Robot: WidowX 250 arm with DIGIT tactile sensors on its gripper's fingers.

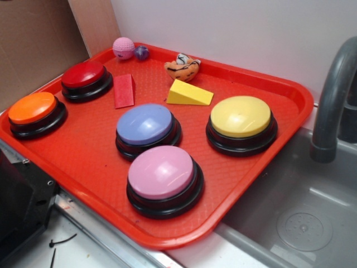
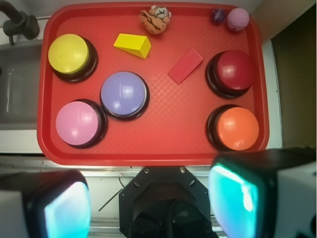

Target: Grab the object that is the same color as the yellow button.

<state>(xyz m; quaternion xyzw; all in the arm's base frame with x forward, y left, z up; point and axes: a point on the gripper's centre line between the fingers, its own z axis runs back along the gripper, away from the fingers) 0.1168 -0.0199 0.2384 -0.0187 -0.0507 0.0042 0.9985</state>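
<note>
Yellow wedge point(image 2: 132, 45) lies on red tray point(image 2: 163, 144) near yellow button point(image 2: 69, 54), beside striped plush point(image 2: 155, 19); gripper point(image 2: 148, 203) fingers spread, empty, off the tray.

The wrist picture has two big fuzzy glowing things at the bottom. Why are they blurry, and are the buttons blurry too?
In the wrist view the gripper fingers sit very near the lens, so they look out of focus and glow teal; the tray and yellow button stay sharp. In the exterior view the domes show soft glare, clearest on the pink button.
</note>
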